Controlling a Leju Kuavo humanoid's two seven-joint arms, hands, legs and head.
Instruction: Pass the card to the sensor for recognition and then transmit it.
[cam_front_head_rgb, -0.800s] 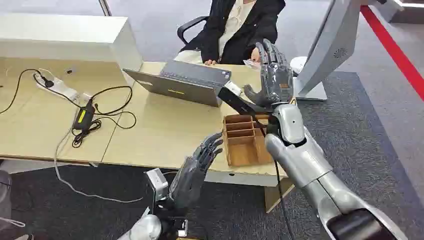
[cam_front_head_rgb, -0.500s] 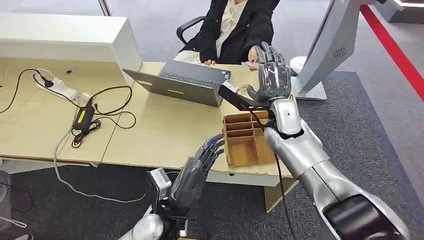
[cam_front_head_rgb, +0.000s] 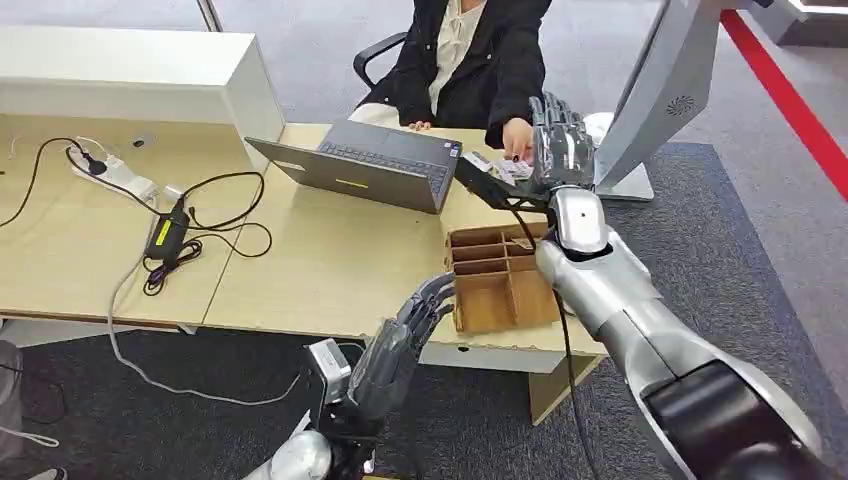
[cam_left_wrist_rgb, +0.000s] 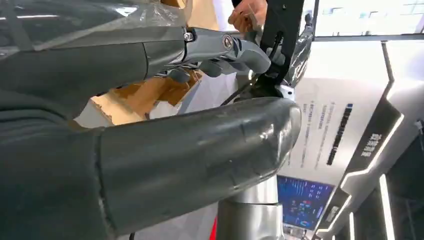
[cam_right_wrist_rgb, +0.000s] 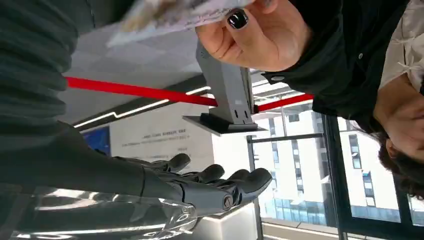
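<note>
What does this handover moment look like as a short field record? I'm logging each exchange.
right hand: raised over the desk's far edge, fingers extended
card: at the person's hand, beside the right hand; who grips it is unclear
left hand: low at the desk's near edge, holding nothing
wooden organizer: on the desk near the right arm
laptop: open, facing the person

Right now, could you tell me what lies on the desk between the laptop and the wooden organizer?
In the head view, only bare desk lies between the laptop and the wooden organizer.
</note>
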